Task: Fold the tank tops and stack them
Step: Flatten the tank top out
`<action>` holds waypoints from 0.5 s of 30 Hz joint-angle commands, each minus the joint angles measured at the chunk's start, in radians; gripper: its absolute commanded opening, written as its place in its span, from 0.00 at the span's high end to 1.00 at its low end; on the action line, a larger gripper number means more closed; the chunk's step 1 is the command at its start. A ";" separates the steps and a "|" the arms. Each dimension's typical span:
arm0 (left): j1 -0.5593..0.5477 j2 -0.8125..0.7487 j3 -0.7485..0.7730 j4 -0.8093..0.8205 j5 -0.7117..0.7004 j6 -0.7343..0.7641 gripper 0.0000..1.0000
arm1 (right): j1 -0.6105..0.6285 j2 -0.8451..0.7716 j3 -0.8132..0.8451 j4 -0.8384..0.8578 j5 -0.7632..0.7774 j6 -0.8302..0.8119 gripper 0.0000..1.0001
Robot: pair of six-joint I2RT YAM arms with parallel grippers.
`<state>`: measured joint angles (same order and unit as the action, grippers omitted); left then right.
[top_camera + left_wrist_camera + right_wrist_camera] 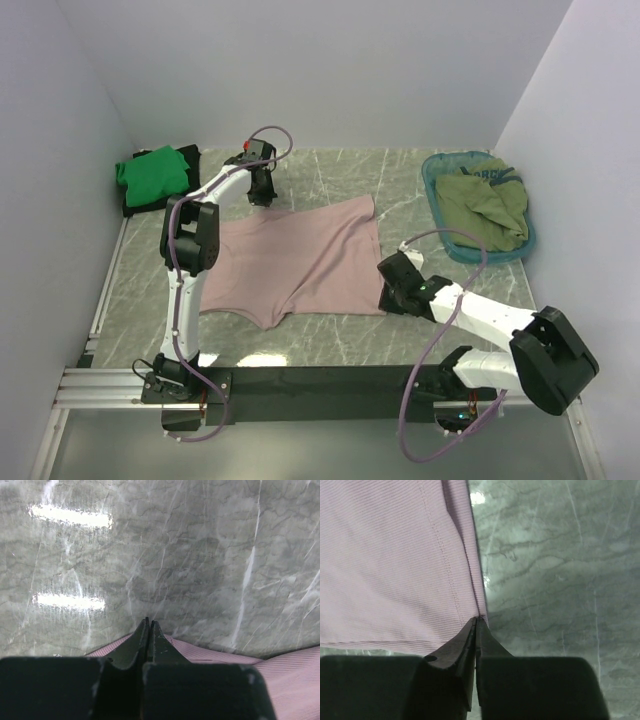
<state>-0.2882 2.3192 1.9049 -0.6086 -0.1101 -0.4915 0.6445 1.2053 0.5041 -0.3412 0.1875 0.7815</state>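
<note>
Pink tank top (300, 265): one item, spread nearly flat across the middle of the table (400, 180), with mild creases. It is laid open this way, I judge, so that its edges can be caught and carried over into a fold.

Left hand (262, 188): set at the garment's far left edge. Its fingers are pressed together, and the cloth rises to them on both sides in the wrist view, so it looks clenched on that edge.

Right hand (392, 290): set at the near right corner. Its fingers are pinched tight on the stitched hem, just where the cloth ends and bare table begins.

Relation: the garment stretches between the two hands, each gripping an opposite end. This hold seems meant to lift or draw the cloth without bunching.

Green tank top (150, 172): folded, at the far left of the table, resting on the black tank top (190, 156). This pile reads as the stack in progress, well apart from both hands.

Olive tank top (490, 205): crumpled inside the teal basket (438, 172) at the far right, not yet folded.
</note>
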 commanded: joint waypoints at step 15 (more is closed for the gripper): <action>0.037 -0.001 0.048 0.059 -0.036 -0.015 0.99 | 0.032 -0.233 -0.068 -0.105 0.027 0.082 1.00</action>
<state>-0.2661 2.3199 1.9076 -0.5865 -0.1219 -0.4950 0.6537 1.0115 0.4500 -0.4068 0.1974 0.8238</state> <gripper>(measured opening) 0.015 0.007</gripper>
